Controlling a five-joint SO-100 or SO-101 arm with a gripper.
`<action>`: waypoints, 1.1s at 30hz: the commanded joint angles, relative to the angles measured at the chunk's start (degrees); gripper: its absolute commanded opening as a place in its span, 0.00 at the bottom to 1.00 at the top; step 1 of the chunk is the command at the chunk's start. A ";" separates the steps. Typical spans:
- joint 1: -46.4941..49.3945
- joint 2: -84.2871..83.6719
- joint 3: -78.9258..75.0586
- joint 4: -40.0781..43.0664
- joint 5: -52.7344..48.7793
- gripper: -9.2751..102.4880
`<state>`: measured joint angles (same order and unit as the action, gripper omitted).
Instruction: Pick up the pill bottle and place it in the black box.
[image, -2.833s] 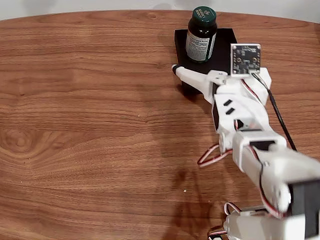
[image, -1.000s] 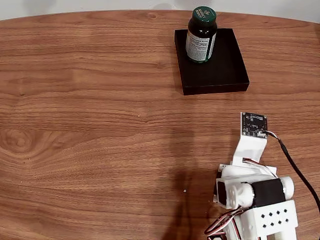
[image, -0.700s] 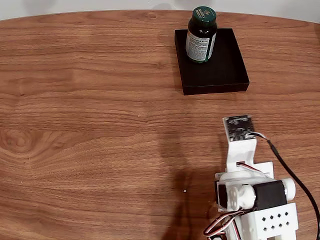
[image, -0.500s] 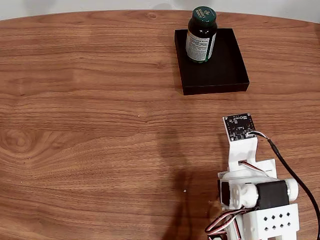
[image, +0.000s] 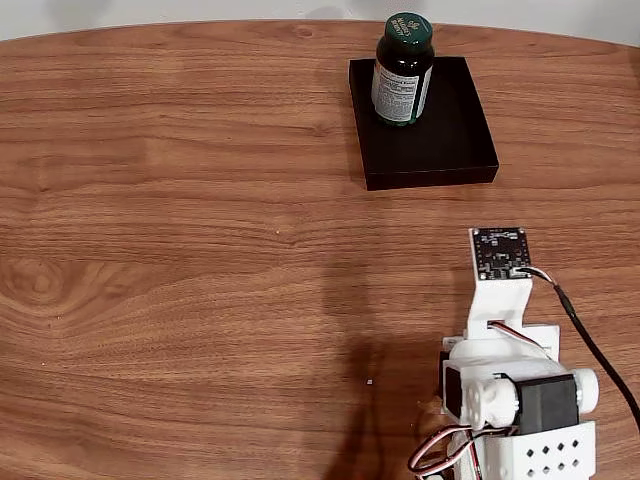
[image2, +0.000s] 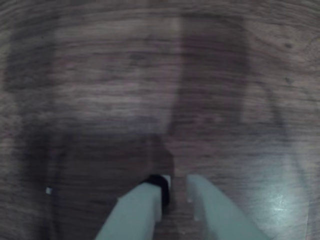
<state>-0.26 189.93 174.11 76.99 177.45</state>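
Tabletop (image: 180, 250) lay broad and bare left of one black box (image: 450, 140) holding one upright pill bottle (image: 402, 70); gripper (image2: 175, 186) nearly pressed together, pinching nothing.

Seeing wooden table (image: 180, 200) filling fixed view — warm brown grain running left to right, curved far edge meeting pale wall strip (image: 150, 15) along top. Noticing round knot (image: 35, 283) sitting in grain at left. Tiny white speck (image: 369, 381) lying on surface low in frame. In wrist view I'm reading same wood (image2: 125, 75) — blurred, dim, glare patch showing at lower right.
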 joint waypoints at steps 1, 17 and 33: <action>-0.88 0.70 -0.53 9.14 -4.83 0.09; 0.09 1.41 -0.53 9.23 -6.15 0.09; 0.09 1.41 -0.53 9.32 -6.15 0.09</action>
<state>-0.70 191.43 174.11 76.99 172.97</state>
